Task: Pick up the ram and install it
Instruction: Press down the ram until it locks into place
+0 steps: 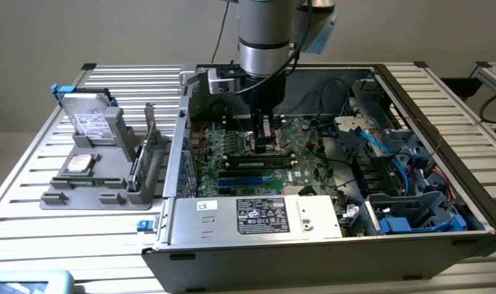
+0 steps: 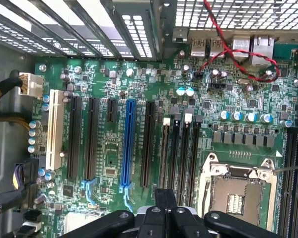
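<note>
I have the open computer case (image 1: 468, 202) lying on the slatted surface (image 1: 35, 184), and my arm reaches down into it over the motherboard (image 2: 109, 148). To the exterior view's left of the case sits a grey fixture (image 1: 93, 193) carrying a silver hard drive (image 1: 91, 119) and a green expansion card (image 1: 146, 153) standing on edge.

The gripper (image 1: 266, 138) hangs just above the board, near the memory slots, with its jaws drawn fully together. In the exterior view nothing sits between the fingers. In the wrist view the closed black fingers (image 2: 166, 218) hover over the row of black slots beside the empty processor socket (image 2: 236, 198). One stick (image 1: 260, 164) lies seated in a slot just below the gripper in the exterior view.

I judge the ram to be light and stiff but fragile: a thin board that dislikes twisting, with chips and edge contacts best left untouched. I would hold it by its long flat faces near the top edge, keeping it upright so it meets the slot squarely.

The power supply (image 1: 256, 217) carries a black label (image 1: 263, 215) with white certification marks; I cannot read its text.
</note>
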You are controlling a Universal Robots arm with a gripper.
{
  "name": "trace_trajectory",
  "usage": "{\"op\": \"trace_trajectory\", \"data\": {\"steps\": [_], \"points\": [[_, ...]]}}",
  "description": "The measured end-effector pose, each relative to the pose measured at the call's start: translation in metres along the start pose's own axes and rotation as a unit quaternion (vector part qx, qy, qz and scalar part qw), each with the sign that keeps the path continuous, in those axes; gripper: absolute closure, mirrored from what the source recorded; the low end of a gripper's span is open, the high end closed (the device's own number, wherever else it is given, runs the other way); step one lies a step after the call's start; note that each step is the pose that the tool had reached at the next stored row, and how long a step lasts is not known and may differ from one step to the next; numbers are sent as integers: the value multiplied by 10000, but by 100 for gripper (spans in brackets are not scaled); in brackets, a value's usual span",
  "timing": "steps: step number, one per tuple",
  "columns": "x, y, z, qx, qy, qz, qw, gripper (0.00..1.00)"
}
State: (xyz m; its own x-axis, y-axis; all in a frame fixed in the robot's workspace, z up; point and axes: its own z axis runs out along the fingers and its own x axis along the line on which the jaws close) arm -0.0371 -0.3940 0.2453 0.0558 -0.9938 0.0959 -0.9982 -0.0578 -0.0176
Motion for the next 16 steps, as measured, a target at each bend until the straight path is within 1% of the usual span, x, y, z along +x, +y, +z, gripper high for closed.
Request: {"op": "trace_trajectory", "data": {"steps": [3, 4, 12, 13, 16], "points": [[6, -41, -1, 0, -1, 0, 10000, 89], [7, -45, -1, -5, 0, 0, 10000, 89], [8, -46, -1, -14, 0, 0, 10000, 89], [8, -46, -2, -17, 0, 17, 10000, 89], [8, -47, -1, -33, 3, 195, 9998, 89]]}}
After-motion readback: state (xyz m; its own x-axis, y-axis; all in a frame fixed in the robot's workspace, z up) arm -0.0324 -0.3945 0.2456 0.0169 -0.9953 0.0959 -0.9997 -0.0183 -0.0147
